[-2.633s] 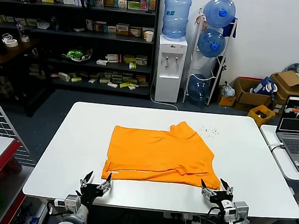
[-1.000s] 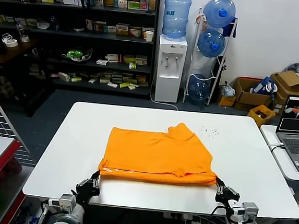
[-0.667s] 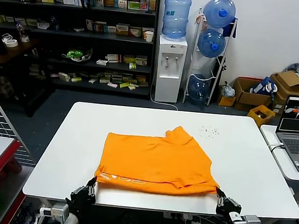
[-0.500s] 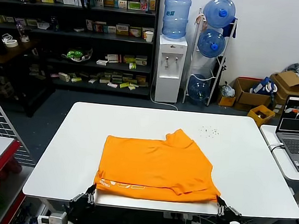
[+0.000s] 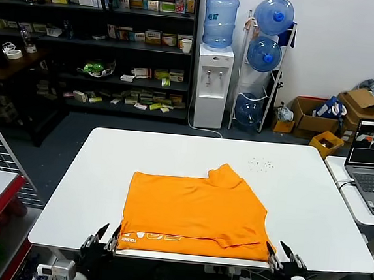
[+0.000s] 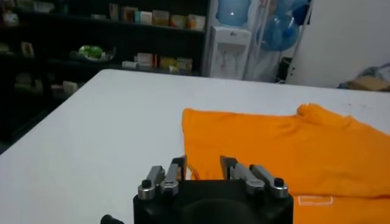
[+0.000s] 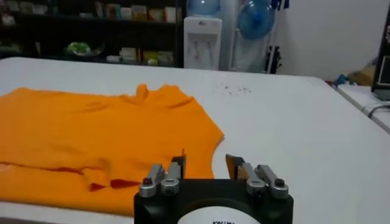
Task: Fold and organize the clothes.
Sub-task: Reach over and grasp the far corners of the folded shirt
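Now | bright orange soft-fabric T-shirt flat on white table | limp, light; pinch hem corners at 7 and 5 o'clock | left gripper, right gripper both spread, empty

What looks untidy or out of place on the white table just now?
The orange T-shirt lies folded unevenly, its collar poking up at the far edge. Small dark specks are scattered on the table beyond it.

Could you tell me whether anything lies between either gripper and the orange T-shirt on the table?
Nothing visible does. The left gripper and the right gripper sit open at the near edge of the table, right at the near corners of the orange T-shirt, with only bare tabletop around them.
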Robot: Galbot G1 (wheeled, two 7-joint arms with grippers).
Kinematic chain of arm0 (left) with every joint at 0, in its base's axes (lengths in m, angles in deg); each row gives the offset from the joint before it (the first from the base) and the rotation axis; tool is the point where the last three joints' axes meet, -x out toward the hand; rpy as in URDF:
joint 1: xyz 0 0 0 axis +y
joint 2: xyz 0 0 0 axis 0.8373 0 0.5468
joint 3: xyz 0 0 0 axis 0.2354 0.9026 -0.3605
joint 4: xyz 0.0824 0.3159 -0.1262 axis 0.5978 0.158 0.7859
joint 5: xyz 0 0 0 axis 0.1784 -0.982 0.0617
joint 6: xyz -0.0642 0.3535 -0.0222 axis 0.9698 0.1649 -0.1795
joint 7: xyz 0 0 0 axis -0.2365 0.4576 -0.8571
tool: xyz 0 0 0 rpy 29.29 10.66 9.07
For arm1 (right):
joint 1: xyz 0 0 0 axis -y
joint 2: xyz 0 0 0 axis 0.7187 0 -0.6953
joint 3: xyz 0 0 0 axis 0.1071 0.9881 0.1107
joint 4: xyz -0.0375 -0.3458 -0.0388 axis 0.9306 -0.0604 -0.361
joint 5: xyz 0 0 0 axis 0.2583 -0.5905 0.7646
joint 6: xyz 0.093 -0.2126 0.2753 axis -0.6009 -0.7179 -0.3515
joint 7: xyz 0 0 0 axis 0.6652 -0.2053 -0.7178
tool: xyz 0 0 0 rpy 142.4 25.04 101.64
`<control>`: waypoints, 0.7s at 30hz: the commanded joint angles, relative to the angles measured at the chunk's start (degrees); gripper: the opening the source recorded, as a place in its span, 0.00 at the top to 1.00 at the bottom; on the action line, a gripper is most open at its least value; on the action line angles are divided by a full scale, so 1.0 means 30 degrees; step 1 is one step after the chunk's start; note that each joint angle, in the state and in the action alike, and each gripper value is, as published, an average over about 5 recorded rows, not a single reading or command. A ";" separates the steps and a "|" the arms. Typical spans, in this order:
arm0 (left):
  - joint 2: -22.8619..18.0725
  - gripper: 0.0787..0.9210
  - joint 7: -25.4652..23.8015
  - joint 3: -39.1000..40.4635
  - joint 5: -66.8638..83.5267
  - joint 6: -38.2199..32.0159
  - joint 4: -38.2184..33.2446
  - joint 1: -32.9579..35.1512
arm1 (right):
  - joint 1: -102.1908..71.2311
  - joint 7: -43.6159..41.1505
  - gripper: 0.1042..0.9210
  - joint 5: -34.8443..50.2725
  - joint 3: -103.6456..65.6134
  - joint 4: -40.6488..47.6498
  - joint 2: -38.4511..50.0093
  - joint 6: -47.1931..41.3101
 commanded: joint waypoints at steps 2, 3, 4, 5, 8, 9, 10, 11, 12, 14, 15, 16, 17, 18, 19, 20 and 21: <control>0.0355 0.38 -0.0879 0.1561 0.3027 0.0257 0.5365 -0.9774 | 1.2609 0.1027 0.29 0.2282 0.4875 0.5199 0.0671 -0.1204; 0.0158 0.34 -0.1097 0.2291 0.3254 0.0294 0.6881 -1.1329 | 1.4774 0.1135 0.26 0.2478 0.6101 0.6923 0.0127 -0.1295; -0.0016 0.31 -0.1310 0.2985 0.3410 0.0328 0.8297 -1.2750 | 1.6547 0.1189 0.22 0.2653 0.7159 0.8550 -0.0510 -0.1386; -0.0200 0.27 -0.1522 0.3615 0.3482 0.0358 0.9733 -1.3971 | 1.8125 0.1199 0.19 0.2758 0.8116 1.0181 -0.1179 -0.1440; -0.0733 0.18 -0.2284 0.5056 0.3738 0.0566 1.3010 -1.6569 | 2.1263 0.0971 0.13 0.2723 0.9743 1.4453 -0.3123 -0.1579; -0.0901 0.15 -0.2470 0.5486 0.3841 0.0734 1.4002 -1.7240 | 2.1914 0.0857 0.13 0.2552 1.0000 1.5630 -0.3695 -0.1625; -0.1027 0.14 -0.2620 0.5853 0.3946 0.0950 1.4833 -1.7857 | 2.2382 0.0749 0.12 0.2372 1.0151 1.6502 -0.4150 -0.1679; -0.1110 0.13 -0.2714 0.6246 0.4055 0.1201 1.5589 -1.8372 | 2.2734 0.0653 0.12 0.2134 1.0234 1.7271 -0.4530 -0.1714; -0.1166 0.12 -0.2791 0.6609 0.4132 0.1473 1.6170 -1.8784 | 2.2944 0.0531 0.12 0.1877 1.0271 1.7884 -0.4864 -0.1758; -0.1201 0.12 -0.2846 0.7094 0.4211 0.2021 1.6856 -1.9221 | 2.3073 0.0366 0.12 0.1523 1.0271 1.8656 -0.5244 -0.1907; -0.1189 0.12 -0.2834 0.7246 0.4231 0.2271 1.7002 -1.9318 | 2.3046 0.0308 0.12 0.1435 1.0254 1.8913 -0.5383 -0.2027; -0.1180 0.12 -0.2807 0.7295 0.4223 0.2474 1.7051 -1.9329 | 2.2978 0.0277 0.12 0.1406 1.0244 1.9032 -0.5447 -0.2150; -0.1143 0.12 -0.2762 0.7343 0.4225 0.2644 1.7037 -1.9279 | 2.2862 0.0287 0.12 0.1393 1.0239 1.9074 -0.5466 -0.2281; -0.1092 0.12 -0.2724 0.7396 0.4233 0.2807 1.6987 -1.9201 | 2.2723 0.0294 0.12 0.1404 1.0239 1.9073 -0.5456 -0.2428; -0.1029 0.12 -0.2703 0.7452 0.4236 0.2905 1.6902 -1.9094 | 2.2579 0.0304 0.12 0.1420 1.0243 1.9031 -0.5420 -0.2563; -0.0960 0.12 -0.2691 0.7513 0.4238 0.2971 1.6803 -1.8973 | 2.2425 0.0328 0.12 0.1435 1.0249 1.8973 -0.5366 -0.2683; -0.0886 0.12 -0.2679 0.7566 0.4244 0.3037 1.6691 -1.8833 | 2.2258 0.0342 0.12 0.1451 1.0251 1.8905 -0.5299 -0.2804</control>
